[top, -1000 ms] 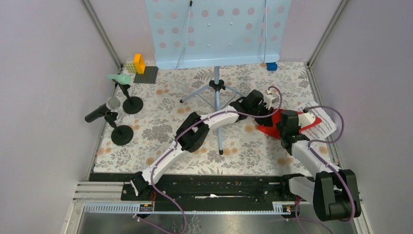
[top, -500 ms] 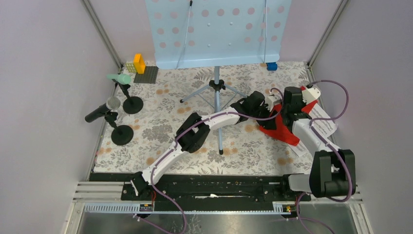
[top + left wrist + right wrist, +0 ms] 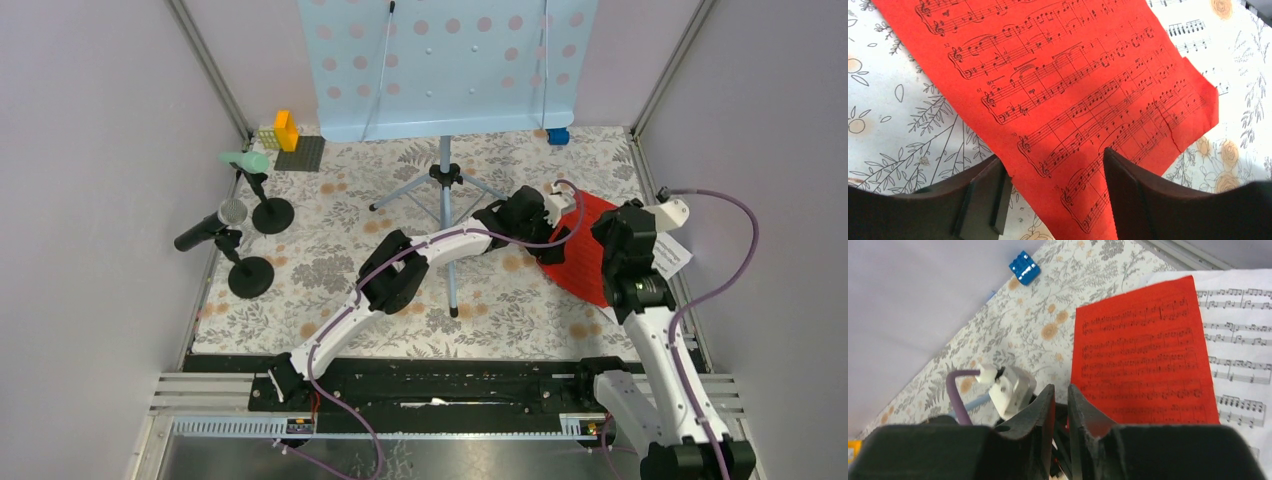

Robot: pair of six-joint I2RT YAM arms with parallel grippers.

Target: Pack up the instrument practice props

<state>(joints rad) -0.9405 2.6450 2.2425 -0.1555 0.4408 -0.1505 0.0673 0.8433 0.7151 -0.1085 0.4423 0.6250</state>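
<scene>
While left pincer [image 3: 1050, 161] gapes | red music sheet [image 3: 1073, 75] lies just beneath

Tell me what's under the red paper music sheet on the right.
A white paper music sheet lies beneath the red paper music sheet, its staves showing along one edge; elsewhere the floral tablecloth. How far the white sheet reaches underneath is covered.

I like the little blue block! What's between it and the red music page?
Just bare flowery tablecloth lies between the blue toy block and the red music sheet; nothing else sits there. The right wrist view shows it.
</scene>
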